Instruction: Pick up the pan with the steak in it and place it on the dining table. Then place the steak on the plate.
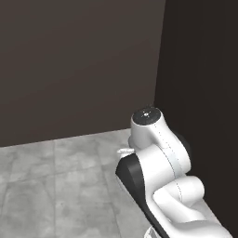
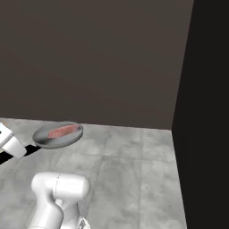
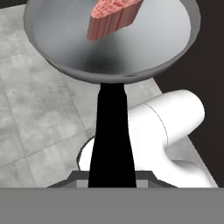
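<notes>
The grey pan point(image 2: 50, 140) hangs level in the air above the floor, at the left of the right base view. The pinkish-red steak point(image 2: 62, 131) lies inside it. In the hand view the pan point(image 3: 65, 39) fills the top, with the steak point(image 3: 113, 16) on its far side. Its long black handle point(image 3: 111, 135) runs straight down to my gripper point(image 3: 111, 180), which is shut on the handle's end. The white hand point(image 2: 10, 141) shows at the left edge, with the handle point(image 2: 30, 150) coming out of it. The dining table and the plate are out of view.
A dark brown wall point(image 2: 98, 58) stands ahead. A taller, near-black panel point(image 2: 208, 112) closes off the right side. Grey tiled floor point(image 2: 134, 170) lies below the pan and around the base.
</notes>
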Controlling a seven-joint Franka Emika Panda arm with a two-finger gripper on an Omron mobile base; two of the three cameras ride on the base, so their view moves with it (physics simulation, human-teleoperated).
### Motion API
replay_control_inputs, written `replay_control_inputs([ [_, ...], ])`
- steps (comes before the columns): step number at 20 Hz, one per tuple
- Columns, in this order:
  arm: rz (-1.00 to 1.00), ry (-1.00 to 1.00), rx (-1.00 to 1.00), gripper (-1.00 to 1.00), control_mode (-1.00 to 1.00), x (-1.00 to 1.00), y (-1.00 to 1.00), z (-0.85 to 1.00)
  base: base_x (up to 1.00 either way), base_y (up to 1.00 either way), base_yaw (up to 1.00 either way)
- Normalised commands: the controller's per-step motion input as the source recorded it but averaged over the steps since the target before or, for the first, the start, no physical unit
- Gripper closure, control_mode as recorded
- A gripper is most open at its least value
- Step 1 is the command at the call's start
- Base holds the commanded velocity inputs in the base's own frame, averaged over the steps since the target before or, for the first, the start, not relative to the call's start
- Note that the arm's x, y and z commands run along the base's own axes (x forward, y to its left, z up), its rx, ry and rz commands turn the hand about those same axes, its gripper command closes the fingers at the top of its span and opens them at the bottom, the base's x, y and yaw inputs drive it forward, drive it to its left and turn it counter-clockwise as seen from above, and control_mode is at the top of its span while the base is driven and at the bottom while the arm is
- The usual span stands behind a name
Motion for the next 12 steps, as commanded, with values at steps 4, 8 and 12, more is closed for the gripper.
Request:
replay_control_inputs([
  [4,0.00,0.00,0.00,1.00,1.00,0.00,0.00,0.00,1.00,-0.20,0.00],
  [8,0.00,0.00,0.00,1.00,1.00,0.00,0.00,0.00,0.92,-0.23,0.05],
  [12,0.00,0.00,0.00,1.00,1.00,0.00,0.00,0.00,0.85,-0.27,0.10],
])
